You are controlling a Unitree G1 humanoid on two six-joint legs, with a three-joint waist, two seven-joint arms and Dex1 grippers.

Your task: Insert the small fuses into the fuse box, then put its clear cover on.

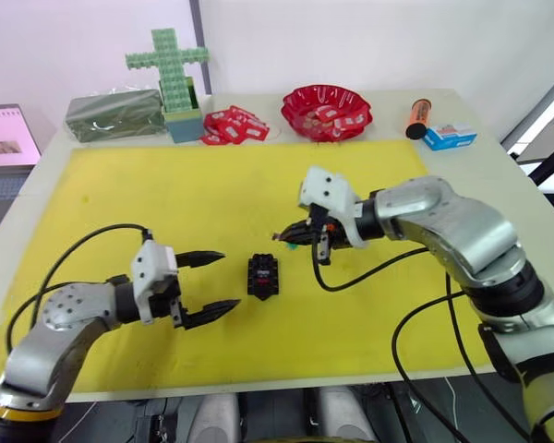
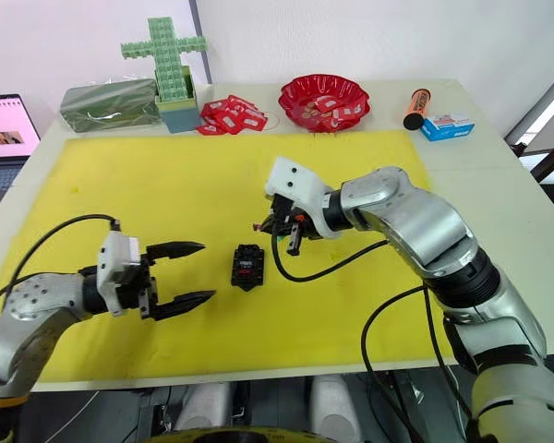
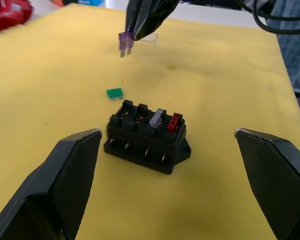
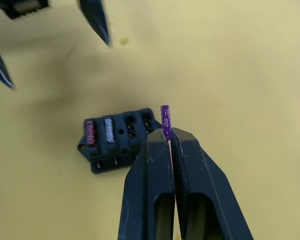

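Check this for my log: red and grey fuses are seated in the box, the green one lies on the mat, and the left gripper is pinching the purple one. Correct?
Not quite: the right gripper is pinching the purple fuse, as the right wrist view shows. The left gripper is open beside the fuse box. The red fuse and grey fuse are seated; the green fuse lies on the mat.

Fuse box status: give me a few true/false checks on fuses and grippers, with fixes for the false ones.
1. The fuse box already holds the red fuse and the grey fuse. True.
2. The right gripper is empty. False: it pinches the purple fuse.
3. The green fuse is seated in a slot. False: it lies on the yellow mat beside the box.
4. The left gripper is open and holds nothing. True.
5. Two slots are empty. True.
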